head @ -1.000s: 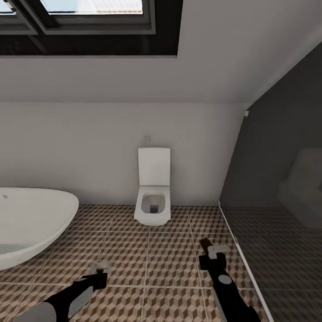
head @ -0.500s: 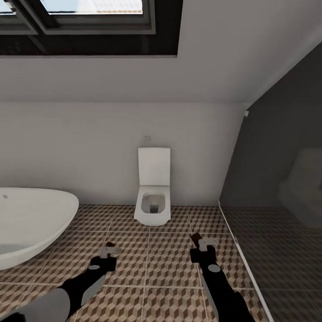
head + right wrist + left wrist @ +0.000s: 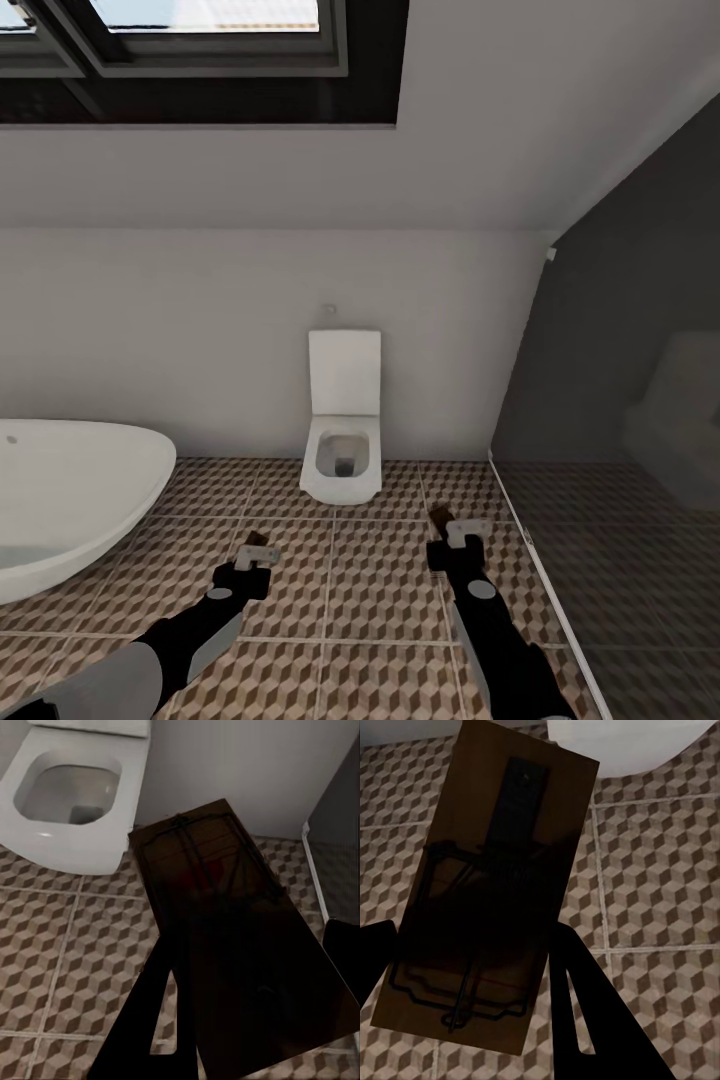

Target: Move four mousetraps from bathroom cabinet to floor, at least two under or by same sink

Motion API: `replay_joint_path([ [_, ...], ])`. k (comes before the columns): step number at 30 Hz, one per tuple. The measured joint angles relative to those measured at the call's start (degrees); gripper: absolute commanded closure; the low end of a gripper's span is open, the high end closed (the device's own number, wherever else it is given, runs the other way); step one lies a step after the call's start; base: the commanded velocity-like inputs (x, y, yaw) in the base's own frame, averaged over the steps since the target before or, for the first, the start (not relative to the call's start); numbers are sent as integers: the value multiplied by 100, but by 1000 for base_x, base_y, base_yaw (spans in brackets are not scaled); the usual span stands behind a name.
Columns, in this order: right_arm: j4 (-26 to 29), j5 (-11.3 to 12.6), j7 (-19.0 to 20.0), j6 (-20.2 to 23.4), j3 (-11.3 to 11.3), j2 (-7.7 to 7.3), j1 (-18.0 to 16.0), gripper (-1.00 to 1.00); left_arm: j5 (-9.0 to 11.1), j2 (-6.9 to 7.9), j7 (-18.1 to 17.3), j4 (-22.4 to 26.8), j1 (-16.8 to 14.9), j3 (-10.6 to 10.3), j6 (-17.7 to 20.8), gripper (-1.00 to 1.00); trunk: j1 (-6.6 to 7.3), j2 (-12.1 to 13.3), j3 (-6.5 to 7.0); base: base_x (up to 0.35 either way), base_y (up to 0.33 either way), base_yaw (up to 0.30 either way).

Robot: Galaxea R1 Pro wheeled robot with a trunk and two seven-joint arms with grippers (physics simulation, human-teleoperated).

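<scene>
Two mousetraps: one held in each gripper, both above the bathroom floor (image 3: 340, 590).
Left gripper (image 3: 256, 553): jaws clenched on the left mousetrap (image 3: 495, 900), a tan-brown board with a dark metal bar and wire frame on its face; in the left wrist view it lies between the two dark fingers (image 3: 585, 1012) and reaches out past them.
Right gripper (image 3: 452, 530): jaws grasping the right mousetrap (image 3: 232, 937), a dark brown board with wire parts; in the head view its tip sticks out ahead of the gripper.
Floor: square tiles with a brown, beige and white cube pattern and pale grout lines.
Toilet (image 3: 343, 455): white, lid up, against the back wall, ahead of and between the two arms.
Bathtub (image 3: 70, 500): white, rounded, at the robot's left.
Shower area (image 3: 630, 500): dark, behind a pale threshold at the robot's right.
Window (image 3: 180, 50): dark-framed, set in the sloping ceiling.
</scene>
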State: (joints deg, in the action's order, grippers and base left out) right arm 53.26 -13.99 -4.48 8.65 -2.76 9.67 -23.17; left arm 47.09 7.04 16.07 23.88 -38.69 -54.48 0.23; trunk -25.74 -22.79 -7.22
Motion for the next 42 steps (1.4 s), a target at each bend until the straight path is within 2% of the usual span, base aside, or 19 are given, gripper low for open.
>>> replay_joint_path([
  [4, 122, 1, 0, 9, 2, 16, 0, 100, 2, -2, 0, 3, 0, 1, 0, 100, 0, 0, 0, 0, 0, 0],
  [8, 145, 6, 1, 10, 9, 26, 0, 100, 3, 0, 1, 22, 0, 0, 0, 100, -88, -159, -77, 0, 0, 0],
  [15, 149, 10, 1, 11, 54, 27, 0, 100, -3, -2, 1, 89, 0, -6, 0, 100, -242, -440, -251, 0, 0, 0],
  [24, 141, 18, -2, 9, 224, 29, 0, 100, -16, 2, 1, 143, 0, 1, -13, 100, -440, -803, -493, 0, 0, 0],
  [30, 141, 19, 0, 13, 242, 29, 0, 100, -37, 51, -3, 172, 0, 21, -39, 100, -572, -1044, -655, 0, 0, 0],
  [32, 141, 14, 2, 16, 243, 27, 0, 100, -39, 160, -4, 631, 0, 21, -18, 100, -616, -1125, -708, 0, 0, 0],
  [35, 142, 11, 0, 16, 243, 24, 0, 100, -28, 451, 2, 1371, 2, 17, 38, 100, -682, -1246, -789, 0, 0, 0],
  [36, 143, 11, -1, 16, 245, 23, 0, 100, -21, 564, 8, 1668, 1, 12, 276, 100, -704, -1286, -816, 0, 0, 0],
  [42, 145, 10, 0, 16, 250, 29, -1, 100, -20, 620, 15, 1758, 2, 14, 529, 100, -836, -1527, -978, 0, 0, 0],
])
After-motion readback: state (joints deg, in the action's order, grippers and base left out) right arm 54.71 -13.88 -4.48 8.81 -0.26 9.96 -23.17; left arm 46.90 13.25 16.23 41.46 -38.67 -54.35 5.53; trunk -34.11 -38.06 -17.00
